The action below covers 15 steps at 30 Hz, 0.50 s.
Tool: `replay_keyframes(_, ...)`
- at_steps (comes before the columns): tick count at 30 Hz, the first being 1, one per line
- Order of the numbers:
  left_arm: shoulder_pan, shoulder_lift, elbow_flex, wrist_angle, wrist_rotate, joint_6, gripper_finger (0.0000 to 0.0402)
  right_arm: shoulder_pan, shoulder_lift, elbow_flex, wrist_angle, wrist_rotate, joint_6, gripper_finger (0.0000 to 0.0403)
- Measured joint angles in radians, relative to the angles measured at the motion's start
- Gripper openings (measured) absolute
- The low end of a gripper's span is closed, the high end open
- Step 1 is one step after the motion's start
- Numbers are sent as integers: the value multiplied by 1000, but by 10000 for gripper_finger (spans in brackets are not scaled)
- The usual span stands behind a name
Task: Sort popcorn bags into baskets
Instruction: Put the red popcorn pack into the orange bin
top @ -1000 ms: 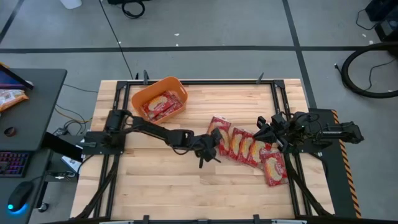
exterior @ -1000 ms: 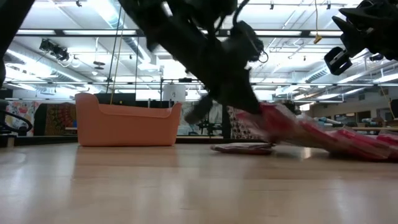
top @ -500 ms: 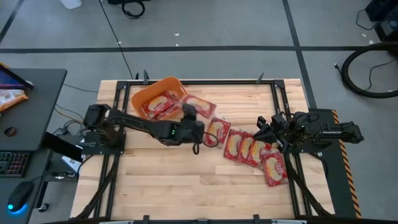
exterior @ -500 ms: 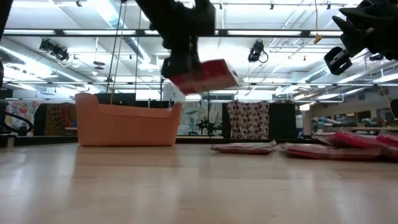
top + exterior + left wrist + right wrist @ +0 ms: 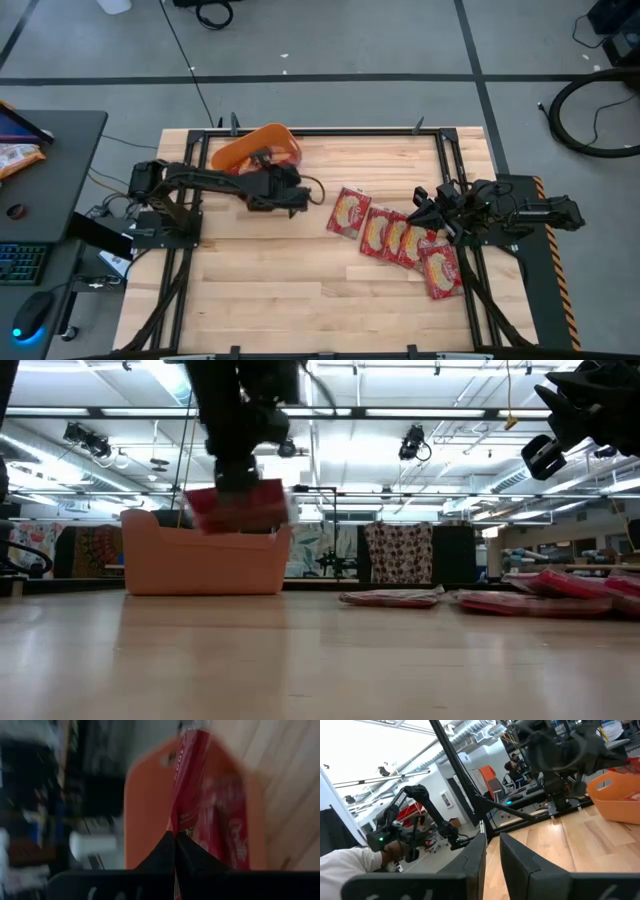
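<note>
**Left hand carrying one popcorn bag to the basket**

High view: left hand [image 5: 284,190] at the near rim of the orange basket [image 5: 226,153]; remaining popcorn bags [image 5: 392,235] lie on the table [image 5: 300,290] by the idle right hand [image 5: 428,208].

Low view: carried bag [image 5: 238,508] hangs over the basket wall.

Left wrist view: fingers pinch the bag's edge. Judged step: delivery; next, release over the basket.

Right wrist view: fingers slightly parted, empty.

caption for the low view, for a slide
Left gripper carries a popcorn bag over the orange basket; more bags wait right.
</note>
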Motion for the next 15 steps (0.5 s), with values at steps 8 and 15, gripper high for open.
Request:
replay_keyframes(8,116,1,-37,-77,174,-127,1,0,0,0,-1,0,0,61)
replay_keyframes(15,192,1,-128,-64,187,-155,1,0,0,0,-1,0,0,61)
